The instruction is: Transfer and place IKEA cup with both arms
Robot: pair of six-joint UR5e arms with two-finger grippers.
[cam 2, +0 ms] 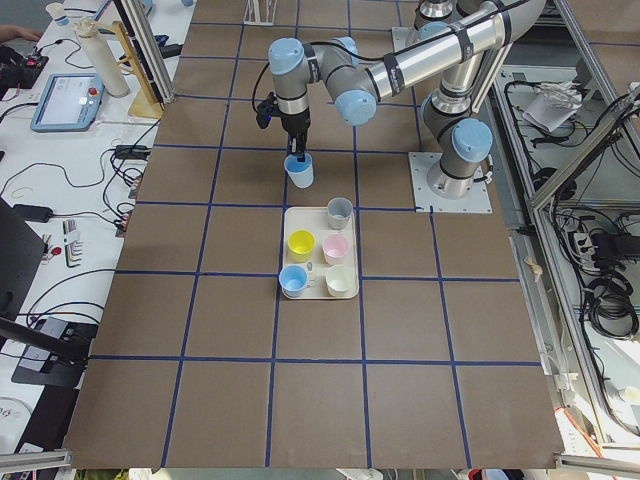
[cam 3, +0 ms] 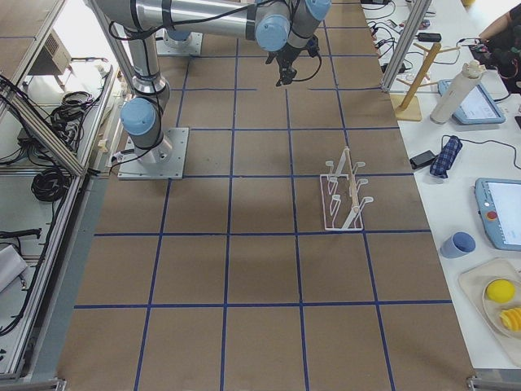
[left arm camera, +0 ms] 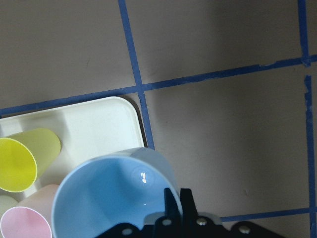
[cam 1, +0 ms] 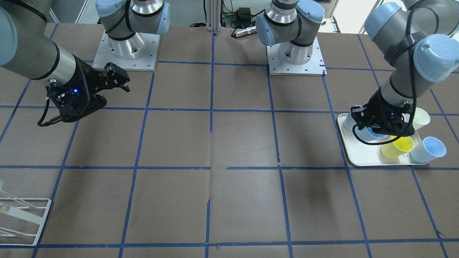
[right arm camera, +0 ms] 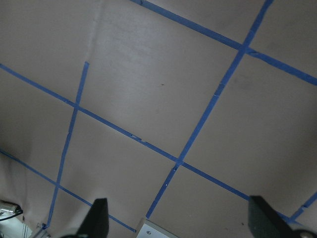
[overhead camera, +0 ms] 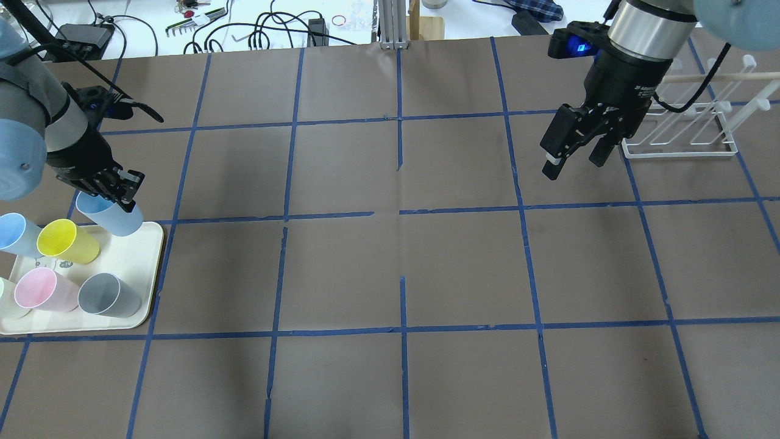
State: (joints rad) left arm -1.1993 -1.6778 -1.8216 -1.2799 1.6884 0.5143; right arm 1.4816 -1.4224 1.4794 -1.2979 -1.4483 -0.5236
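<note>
My left gripper [overhead camera: 108, 190] is shut on the rim of the pale-blue IKEA cup [overhead camera: 113, 217] and holds it tilted over the far right corner of the white tray [overhead camera: 139, 268]. In the left wrist view the cup's [left arm camera: 109, 193] bright blue inside shows, with one finger inside the rim. The front view shows the same gripper [cam 1: 376, 123] and cup [cam 1: 377, 133]. A second blue cup [overhead camera: 14, 235] lies on the tray's left. My right gripper [overhead camera: 573, 160] is open and empty, hovering above the table beside the rack; its fingers stand wide apart in the right wrist view [right arm camera: 181, 220].
On the tray lie a yellow cup [overhead camera: 67, 242], a pink cup [overhead camera: 41, 289], a grey cup [overhead camera: 108, 295] and a pale one at the left edge. A white wire rack [overhead camera: 682, 131] stands at the far right. Blue tape lines grid the brown table.
</note>
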